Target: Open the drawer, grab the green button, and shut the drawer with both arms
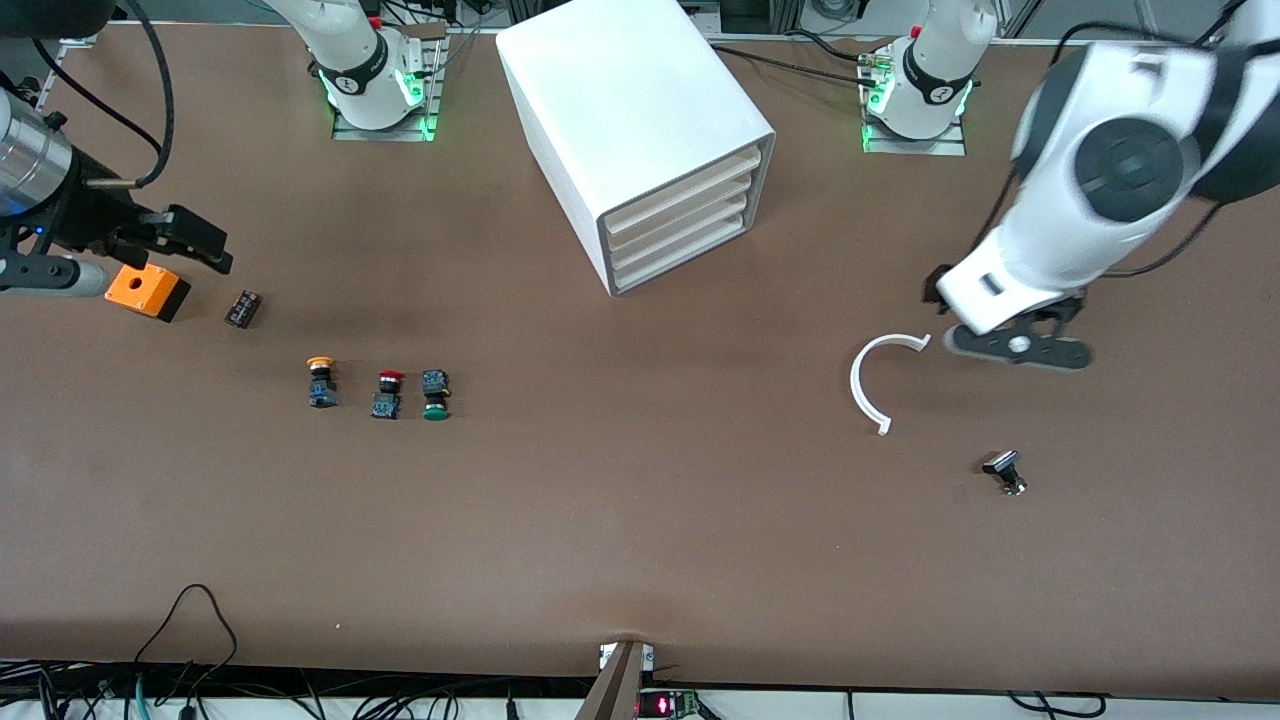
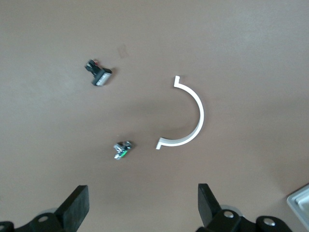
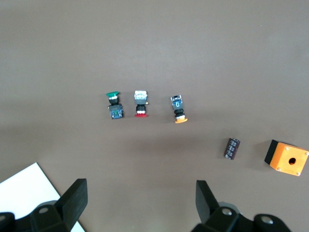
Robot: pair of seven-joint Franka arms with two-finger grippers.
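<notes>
A: The button (image 1: 435, 396) with the green cap lies on the brown table (image 1: 640, 520), next to a red one (image 1: 387, 394). The drawers (image 1: 678, 222) are shut.

B: The left wrist view shows a tiny green part (image 2: 122, 149) by the white ring (image 2: 186, 115).

A: The left gripper (image 2: 142, 205) and right gripper (image 3: 140, 203) are wide open, holding nothing.

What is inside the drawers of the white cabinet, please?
It cannot be seen. All drawers of the cabinet are shut, so only their cream fronts show. The green button lies outside, on the table.
</notes>
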